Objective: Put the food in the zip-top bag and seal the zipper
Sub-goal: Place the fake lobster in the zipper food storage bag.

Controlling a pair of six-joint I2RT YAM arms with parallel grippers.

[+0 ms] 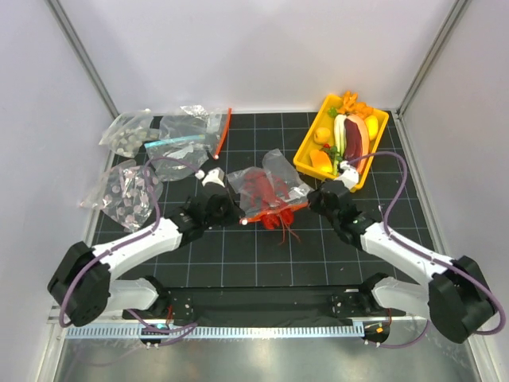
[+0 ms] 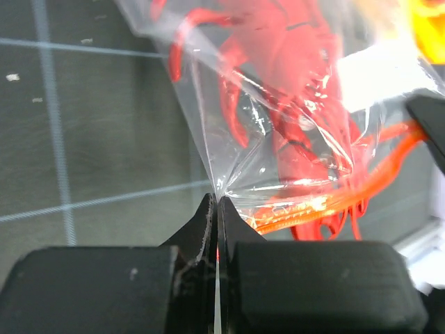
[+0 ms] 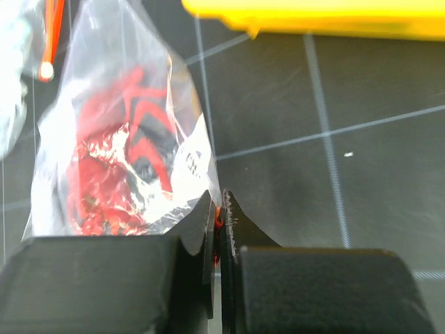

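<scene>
The clear zip-top bag point(image 1: 270, 187) lies at the table's middle with the red lobster point(image 1: 266, 195) inside it; the lobster's feelers stick out past the mouth. The red-orange zipper point(image 1: 274, 211) runs along the near edge. My left gripper point(image 1: 232, 208) is shut on the bag's left corner point(image 2: 217, 191) by the zipper's end. My right gripper point(image 1: 312, 199) is shut on the zipper's right end point(image 3: 217, 216). The lobster shows through the plastic in the left wrist view point(image 2: 292, 90) and the right wrist view point(image 3: 118, 160). Yellow and orange pieces point(image 1: 322, 159) lie in the yellow tray.
A yellow tray point(image 1: 306, 155) at the back right holds a dark red-purple slab point(image 1: 355, 135), a leek and fruit pieces. Bags of grey discs point(image 1: 123, 191) lie at the left. A blue-strip bag point(image 1: 179, 139) and another red-strip bag point(image 1: 215, 135) lie at the back.
</scene>
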